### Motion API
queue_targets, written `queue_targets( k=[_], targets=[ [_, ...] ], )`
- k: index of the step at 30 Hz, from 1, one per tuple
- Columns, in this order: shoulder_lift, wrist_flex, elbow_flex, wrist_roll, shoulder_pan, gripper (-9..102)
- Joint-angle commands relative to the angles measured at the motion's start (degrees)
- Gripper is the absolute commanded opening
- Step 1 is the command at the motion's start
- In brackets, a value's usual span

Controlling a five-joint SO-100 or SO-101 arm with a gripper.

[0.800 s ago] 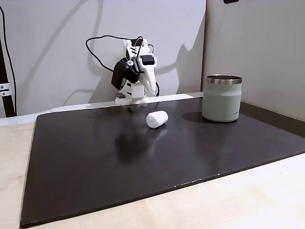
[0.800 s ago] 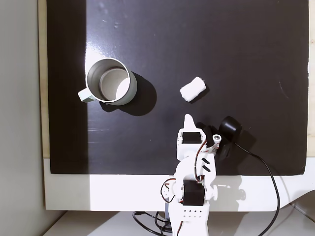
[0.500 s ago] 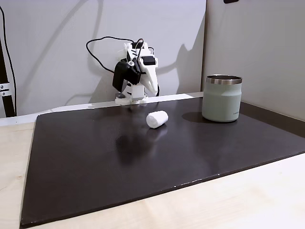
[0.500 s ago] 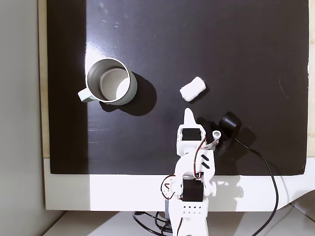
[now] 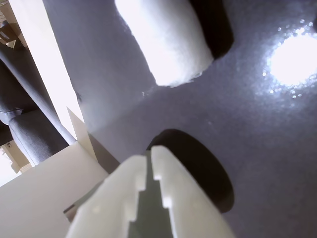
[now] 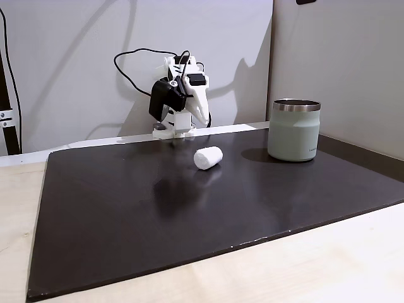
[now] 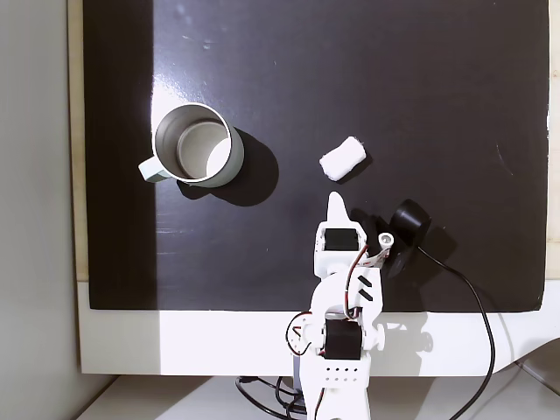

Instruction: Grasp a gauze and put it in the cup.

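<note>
While end effector (image 5: 148, 166) hangs above dark mat, fingers pressed together, holding nothing: grasp not begun, by my judgement. Same end effector (image 7: 334, 203) points at gauze (image 7: 342, 158) just ahead of tip, apart, no contact. Gauze (image 5: 166, 37) lies on its side on mat (image 7: 394, 79), untouched. Cup (image 7: 192, 145) stands upright, well off to left of end effector in top-down fixed view; interior looks empty. Left to do: spread fingers, grip, carry, drop. Mat rests on desk (image 6: 315, 271).
</note>
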Motion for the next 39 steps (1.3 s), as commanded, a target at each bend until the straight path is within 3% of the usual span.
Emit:
queue_targets(
  k=[1, 9, 20, 32, 39],
  targets=[
    [0.6, -1.6, -0.6, -0.3, 0.1, 0],
    [-2.0, 4.4, -12.6, -5.0, -1.3, 0],
    [-35.5, 14.4, -44.3, -14.7, 2.5, 2],
    [-52.6, 18.8, -53.3, -38.6, 9.9, 15],
    [-65.2, 19.5, -58.6, -44.5, 9.1, 19]
  ],
)
